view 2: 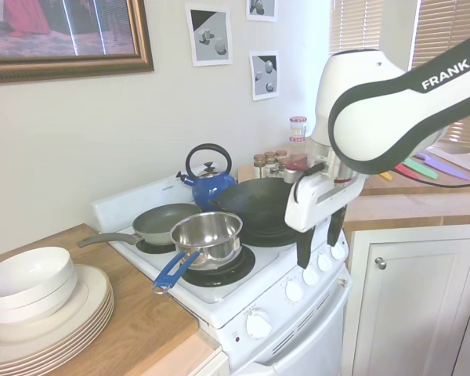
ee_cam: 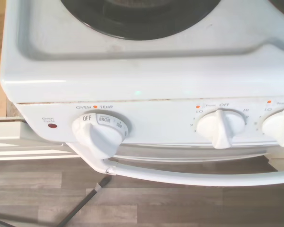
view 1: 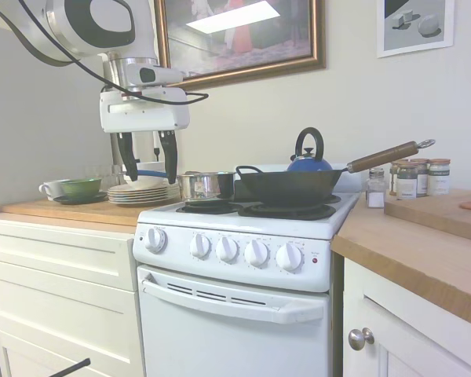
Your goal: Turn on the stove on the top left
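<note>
The white stove (view 1: pixel 235 290) stands between two wooden-topped cabinets, with black coil burners (view 1: pixel 212 208) and a row of five round white knobs on its front panel. My gripper (view 1: pixel 147 169) hangs open and empty in the air, above the panel's left end. In the second exterior view the gripper (view 2: pixel 319 243) is in front of the stove's front edge, clear of the knobs (view 2: pixel 294 291). The wrist view looks down on the oven temperature knob (ee_cam: pixel 99 132), set to OFF, and beside it a burner knob (ee_cam: pixel 221 128), also pointing at OFF. A small red light (view 1: pixel 315 260) sits right of the knobs.
On the burners stand a steel saucepan (view 2: pixel 207 235) with a blue handle, a black wok (view 1: pixel 286 187) with a wooden handle, a grey frying pan (view 2: pixel 164 223) and a blue kettle (view 1: pixel 309 161). Stacked plates (view 2: pixel 47 321) and bowls sit on the left counter, spice jars (view 1: pixel 416 179) on the right one.
</note>
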Controlling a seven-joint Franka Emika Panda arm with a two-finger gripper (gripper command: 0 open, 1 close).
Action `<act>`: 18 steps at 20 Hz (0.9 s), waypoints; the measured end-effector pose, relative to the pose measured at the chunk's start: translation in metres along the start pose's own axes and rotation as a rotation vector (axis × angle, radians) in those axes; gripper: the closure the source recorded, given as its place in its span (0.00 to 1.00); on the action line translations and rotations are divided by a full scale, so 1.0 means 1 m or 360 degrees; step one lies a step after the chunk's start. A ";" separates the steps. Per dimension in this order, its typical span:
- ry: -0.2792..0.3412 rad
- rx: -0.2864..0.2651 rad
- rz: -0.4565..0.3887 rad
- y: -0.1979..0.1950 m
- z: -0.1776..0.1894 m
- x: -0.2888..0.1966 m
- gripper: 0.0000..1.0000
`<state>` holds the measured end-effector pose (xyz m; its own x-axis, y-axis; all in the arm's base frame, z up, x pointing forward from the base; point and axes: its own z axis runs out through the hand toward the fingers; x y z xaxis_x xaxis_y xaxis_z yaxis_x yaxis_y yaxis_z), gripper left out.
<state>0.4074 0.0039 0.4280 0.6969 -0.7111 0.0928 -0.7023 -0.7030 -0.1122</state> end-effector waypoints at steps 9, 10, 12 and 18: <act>-0.0022 -0.0061 0.0051 0.016 0.023 0.022 0.00; -0.0028 -0.0068 0.0056 0.018 0.028 0.025 0.00; -0.0034 -0.0085 0.0062 0.020 0.037 0.033 0.00; -0.0053 -0.0134 0.0053 0.022 0.062 0.059 1.00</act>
<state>0.4421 -0.0534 0.3699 0.6766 -0.7341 0.0574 -0.7338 -0.6787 -0.0309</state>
